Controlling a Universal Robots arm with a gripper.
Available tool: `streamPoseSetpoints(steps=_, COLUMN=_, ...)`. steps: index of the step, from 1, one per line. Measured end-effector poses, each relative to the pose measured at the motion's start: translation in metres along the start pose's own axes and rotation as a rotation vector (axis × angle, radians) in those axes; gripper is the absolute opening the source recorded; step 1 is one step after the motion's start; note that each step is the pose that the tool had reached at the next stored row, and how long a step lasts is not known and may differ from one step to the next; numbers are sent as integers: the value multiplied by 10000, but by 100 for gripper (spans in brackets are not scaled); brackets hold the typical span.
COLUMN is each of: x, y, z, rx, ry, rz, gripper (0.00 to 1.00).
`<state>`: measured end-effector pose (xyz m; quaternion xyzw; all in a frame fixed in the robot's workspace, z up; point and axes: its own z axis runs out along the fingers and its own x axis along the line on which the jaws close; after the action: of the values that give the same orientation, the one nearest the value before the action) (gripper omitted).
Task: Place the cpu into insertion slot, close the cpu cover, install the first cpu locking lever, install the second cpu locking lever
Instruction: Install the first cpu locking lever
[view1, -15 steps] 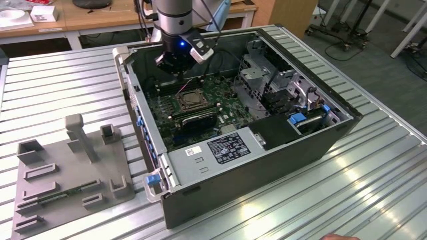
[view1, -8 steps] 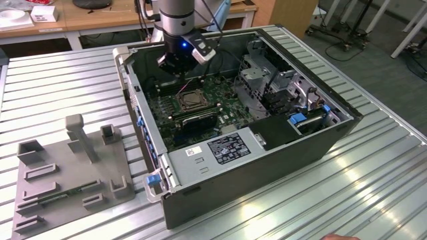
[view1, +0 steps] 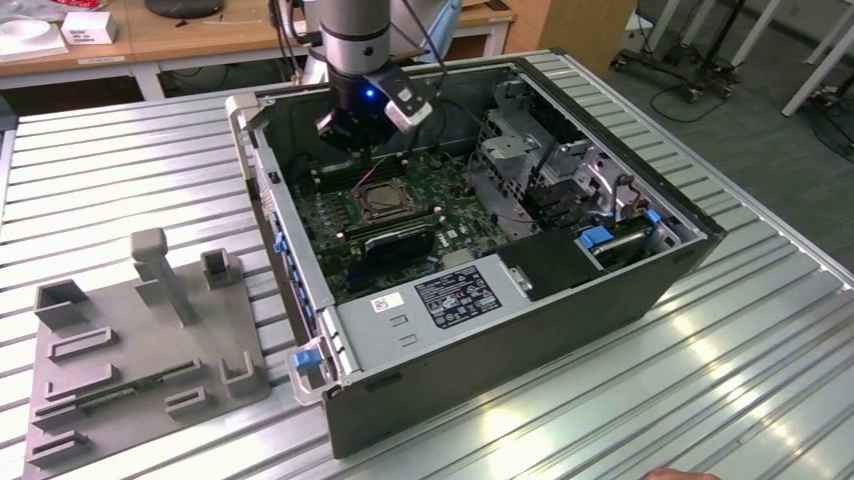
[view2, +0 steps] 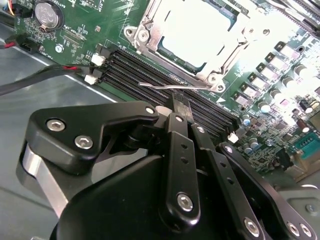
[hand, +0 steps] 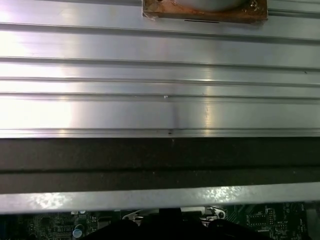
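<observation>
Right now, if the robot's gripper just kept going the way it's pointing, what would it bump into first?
Most likely the thin locking lever lying along the memory slots, just ahead of the gripper in the second wrist view. The cpu cover lies further along. Depth is hard to judge, so this is a best guess.

We saw a ribbed metal surface carrying an open computer case and, at the exterior view's left, a grey fixture tray.
</observation>
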<state>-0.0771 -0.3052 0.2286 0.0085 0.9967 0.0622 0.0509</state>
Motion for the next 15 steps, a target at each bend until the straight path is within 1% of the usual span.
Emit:
streamPoseSetpoints(steps=6, x=-23, y=-2, z=19, rx=2, ry=0, rz=7, gripper=11)
streamPoseSetpoints(steps=15, x=-38, y=-6, z=53, rx=1, ry=-2, rz=9, gripper=11)
